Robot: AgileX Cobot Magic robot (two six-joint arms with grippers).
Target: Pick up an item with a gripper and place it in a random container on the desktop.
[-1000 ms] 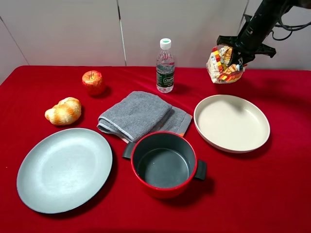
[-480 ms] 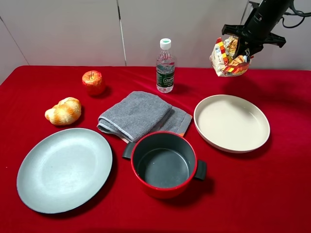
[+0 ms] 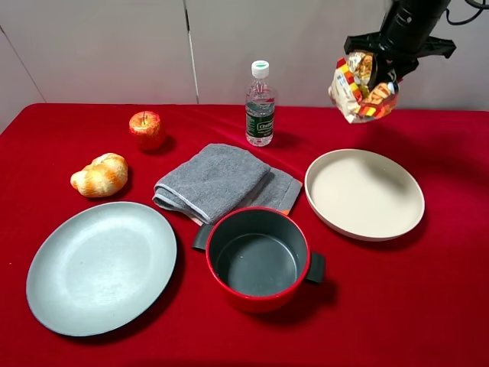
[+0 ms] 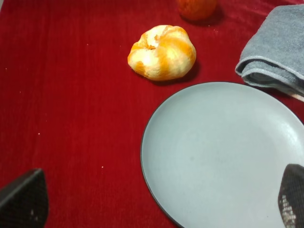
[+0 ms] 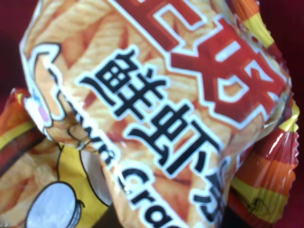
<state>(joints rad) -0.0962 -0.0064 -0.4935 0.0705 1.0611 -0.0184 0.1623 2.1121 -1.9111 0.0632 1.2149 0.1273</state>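
My right gripper [image 3: 380, 71] is shut on the foil snack bag [image 3: 357, 89], printed in orange, yellow and red, and holds it high above the table's back right, behind the cream-white round dish [image 3: 364, 193]. The bag [image 5: 152, 114] fills the right wrist view, hiding the fingers. The dish is empty. My left gripper's two dark fingertips [image 4: 23, 199] stand wide apart at the edges of the left wrist view, open and empty, above the grey-blue plate [image 4: 223, 156].
A bread roll [image 3: 100, 174], a red apple [image 3: 146, 128], a water bottle [image 3: 260, 105], a folded grey towel [image 3: 218, 182], a red pot [image 3: 260, 260] with grey inside and the grey-blue plate [image 3: 102, 265] stand on the red cloth.
My right gripper has lifted the snack bag higher, staying behind the dish. Nothing else has moved.
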